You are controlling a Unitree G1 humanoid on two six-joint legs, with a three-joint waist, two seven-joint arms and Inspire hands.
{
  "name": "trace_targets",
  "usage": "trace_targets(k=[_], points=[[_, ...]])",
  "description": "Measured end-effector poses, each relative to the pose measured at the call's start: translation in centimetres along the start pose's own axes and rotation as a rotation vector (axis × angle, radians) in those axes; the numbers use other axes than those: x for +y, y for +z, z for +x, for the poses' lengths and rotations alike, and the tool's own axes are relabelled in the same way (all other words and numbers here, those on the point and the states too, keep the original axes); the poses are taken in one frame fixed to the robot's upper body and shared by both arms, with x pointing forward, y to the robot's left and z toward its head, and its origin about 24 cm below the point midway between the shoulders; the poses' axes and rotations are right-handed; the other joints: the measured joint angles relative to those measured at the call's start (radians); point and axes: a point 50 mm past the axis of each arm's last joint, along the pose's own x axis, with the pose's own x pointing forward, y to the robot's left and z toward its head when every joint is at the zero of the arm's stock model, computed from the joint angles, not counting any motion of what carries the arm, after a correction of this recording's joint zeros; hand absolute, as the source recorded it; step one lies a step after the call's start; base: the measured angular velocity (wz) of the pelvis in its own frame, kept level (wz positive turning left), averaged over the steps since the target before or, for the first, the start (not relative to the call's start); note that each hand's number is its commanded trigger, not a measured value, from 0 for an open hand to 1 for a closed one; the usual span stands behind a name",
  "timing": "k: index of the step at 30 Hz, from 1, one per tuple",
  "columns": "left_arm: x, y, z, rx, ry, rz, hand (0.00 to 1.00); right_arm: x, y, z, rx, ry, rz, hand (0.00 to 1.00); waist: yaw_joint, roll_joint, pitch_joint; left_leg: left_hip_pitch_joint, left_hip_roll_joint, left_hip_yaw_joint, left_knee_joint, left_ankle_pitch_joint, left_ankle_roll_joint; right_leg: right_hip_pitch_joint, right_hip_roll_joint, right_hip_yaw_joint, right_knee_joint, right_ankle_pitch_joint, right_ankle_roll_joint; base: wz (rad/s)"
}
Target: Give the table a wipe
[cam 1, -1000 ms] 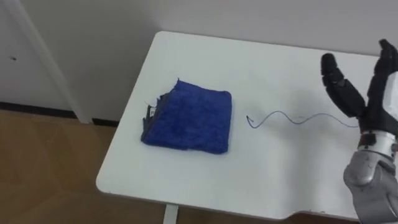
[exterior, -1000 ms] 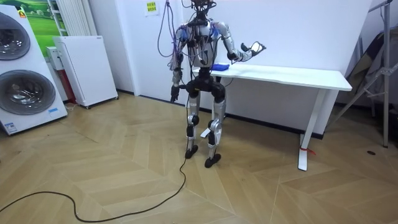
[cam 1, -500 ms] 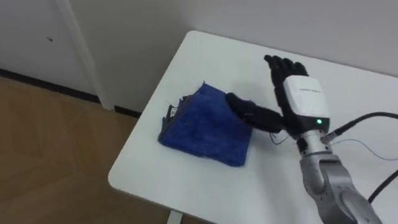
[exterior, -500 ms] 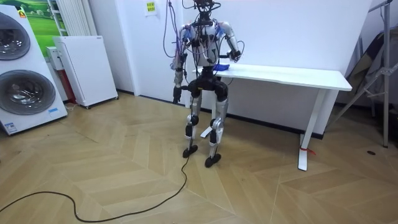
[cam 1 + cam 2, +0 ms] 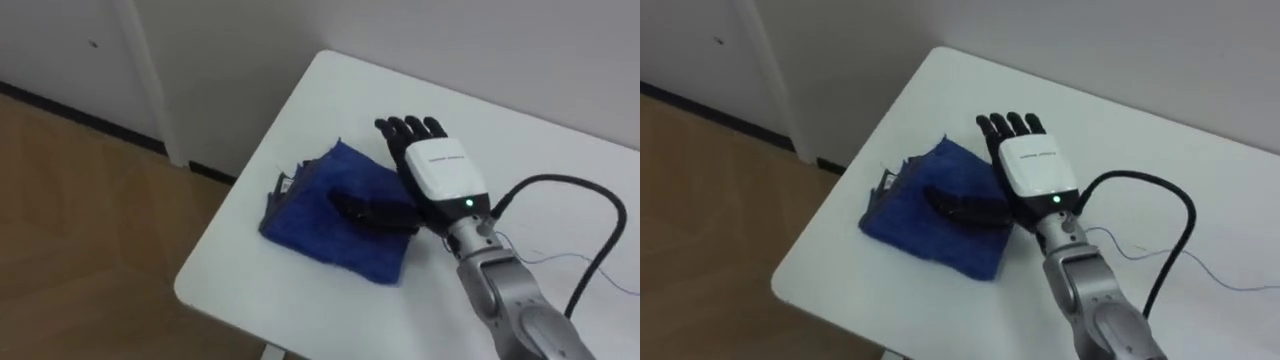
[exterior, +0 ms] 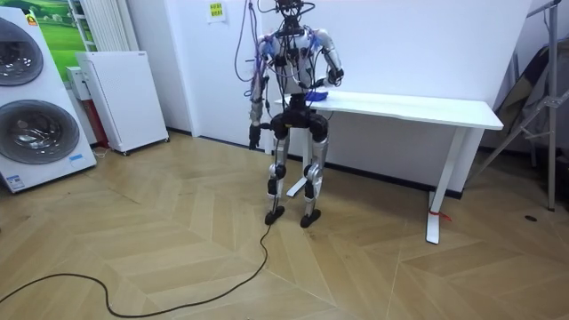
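The right hand [image 5: 437, 175] lies flat, palm down, fingers straight and open, thumb spread across the blue cloth [image 5: 310, 215] on the white surface [image 5: 520, 130].

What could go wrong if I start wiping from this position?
1. Only the thumb of the right robot hand lies across the blue cloth. Its palm and straight fingers are over bare table beside it, so a stroke may bunch the cloth or leave it behind.
2. The cloth sits near the table's left edge; a leftward push could slide it off.
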Motion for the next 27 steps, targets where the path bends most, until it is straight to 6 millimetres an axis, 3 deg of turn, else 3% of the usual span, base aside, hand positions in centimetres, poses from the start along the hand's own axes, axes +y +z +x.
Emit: trace_targets(k=[3,8,21,22,24,27], points=[[0.1,0.1,0.0,-0.001,0.004,0.001,0.0,0.9,0.2,-0.5,0.001,0.044,0.001,0.0,0.001,0.01,0.0052,-0.007,-0.005,0.006,0.004,-0.004,0.015,0.0,-0.004,0.003,0.004,-0.004,0.006,0.07],[0.0,0.0,0.0,0.002,0.002,0.001,0.0,2.1,0.3,-1.5,0.006,0.1,-0.014,0.0,0.001,0.018,-0.0017,-0.01,-0.007,0.01,0.013,-0.004,0.015,0.002,-0.006,0.006,0.007,-0.005,0.007,0.03],[-0.4,-0.7,-0.1,0.024,-0.004,0.021,0.0,3.0,0.8,-2.8,-0.008,0.127,-0.039,0.0,-0.002,0.014,-0.0055,0.0,-0.007,0.076,0.012,-0.004,0.016,0.016,-0.013,0.002,0.001,-0.011,0.016,0.01],[-0.4,-0.7,-0.1,0.023,-0.004,0.036,0.0,3.0,0.8,-2.9,-0.007,0.13,-0.036,0.25,-0.002,0.013,-0.0057,0.0,-0.007,0.08,0.012,-0.004,0.017,0.016,-0.014,0.003,0.001,-0.011,0.017,0.0],[-0.5,-0.7,-0.1,0.026,-0.012,0.046,0.0,3.2,0.8,-3.0,-0.006,0.137,-0.034,1.0,-0.001,0.012,-0.0067,0.0,-0.005,0.098,0.011,-0.004,0.017,0.016,-0.015,0.004,0.002,-0.011,0.017,0.0],[-0.6,-0.8,-0.1,0.027,-0.019,0.048,0.0,3.6,0.9,-3.2,-0.004,0.153,-0.026,1.0,-0.001,0.005,-0.0072,0.0,-0.005,0.102,0.012,-0.004,0.017,0.016,-0.015,0.009,0.003,-0.011,0.017,0.0]])
